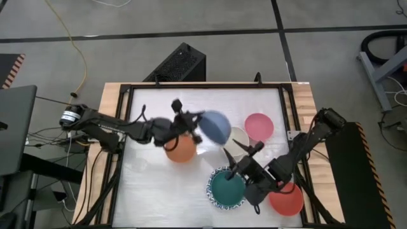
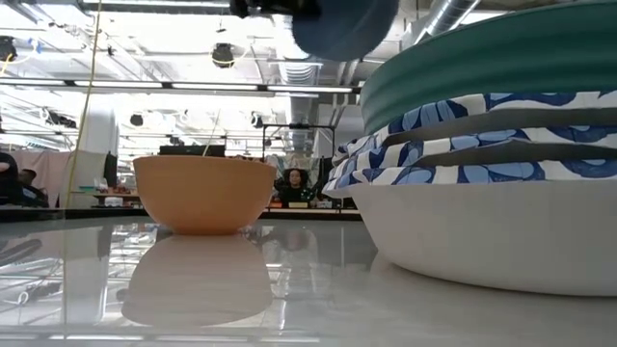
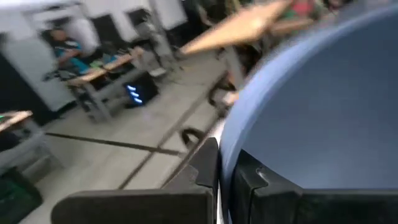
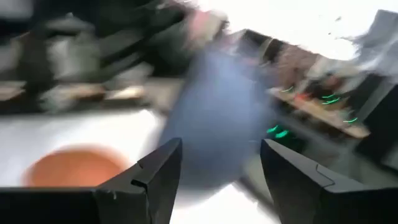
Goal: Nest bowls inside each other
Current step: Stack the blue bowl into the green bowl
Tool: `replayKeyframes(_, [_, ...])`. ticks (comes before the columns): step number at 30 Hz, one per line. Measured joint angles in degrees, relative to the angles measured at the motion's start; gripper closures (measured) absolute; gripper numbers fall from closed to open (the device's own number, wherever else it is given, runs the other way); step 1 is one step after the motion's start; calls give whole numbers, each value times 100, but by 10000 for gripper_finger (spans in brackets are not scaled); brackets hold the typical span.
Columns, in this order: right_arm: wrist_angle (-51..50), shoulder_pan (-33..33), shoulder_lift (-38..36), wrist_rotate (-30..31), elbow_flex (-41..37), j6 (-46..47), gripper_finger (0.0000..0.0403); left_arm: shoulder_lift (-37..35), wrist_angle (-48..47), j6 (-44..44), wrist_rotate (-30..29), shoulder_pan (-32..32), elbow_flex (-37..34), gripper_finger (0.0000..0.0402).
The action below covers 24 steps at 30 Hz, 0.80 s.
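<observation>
blue bowl mid-air, stack waiting near the front edge

blue is the one that matters right now. from the high view, the left gripper is clamped on the rim of the blue bowl, holding it tipped and off the table, just beside the orange bowl around the middle. my guess is it's gripped by the rim so it can drop open side up into another bowl. the right gripper hangs with its fingers spread and nothing in them, over the green bowl, which sits nested in a blue-patterned bowl near the front edge. red bowl is by the front right corner, pink bowl toward the back right, cream bowl touching it or close to it.

low view: the orange bowl stands upright on its own, and the stack on the right shows green on top of three patterned rims, so that nest looks partly built. the blue bowl hangs up top.

left wrist view: fingers pinching the blue rim, one inside, one outside.

right wrist view: fingers wide apart, blue bowl and orange bowl beyond them.

no brands, labels or writing readable anywhere.
</observation>
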Motion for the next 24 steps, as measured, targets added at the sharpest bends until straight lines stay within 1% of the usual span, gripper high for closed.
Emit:
replayKeyframes(2, [11, 17, -30, 7, -2, 66, 163, 2, 13, -37, -21, 227, 5, 401])
replayKeyframes(5, [9, -7, -41, 48, 4, 79, 163, 18, -31, -236, 124, 557, -1, 401])
replayKeyframes(8, [26, -138, -33, 50, 4, 91, 163, 20, 272, -647, 235, 803, -6, 401])
replayKeyframes(10, [33, -338, -35, 75, 4, 133, 163, 14, 869, -691, 412, 898, -157, 401])
replayKeyframes(12, [26, -585, -33, 81, 4, 175, 163, 13, 1537, -458, 437, 922, -421, 401])
replayKeyframes(14, [28, -841, -31, 89, 4, 262, 163, 15, 2066, -103, 259, 917, -679, 401])
replayKeyframes(17, [88, -1191, -33, 100, 4, 286, 163, 15, 2865, 177, 144, 950, -1057, 401])
replayKeyframes(19, [163, -1407, -33, 100, 4, 286, 163, 15, 3272, 199, 78, 987, -1268, 401])
replayKeyframes(21, [221, -1582, -33, 109, 4, 286, 163, 18, 3611, 199, -140, 1060, -1410, 401])
replayKeyframes(24, [245, -1799, -33, 113, 4, 282, 163, 18, 4130, 165, -255, 1255, -1550, 401])
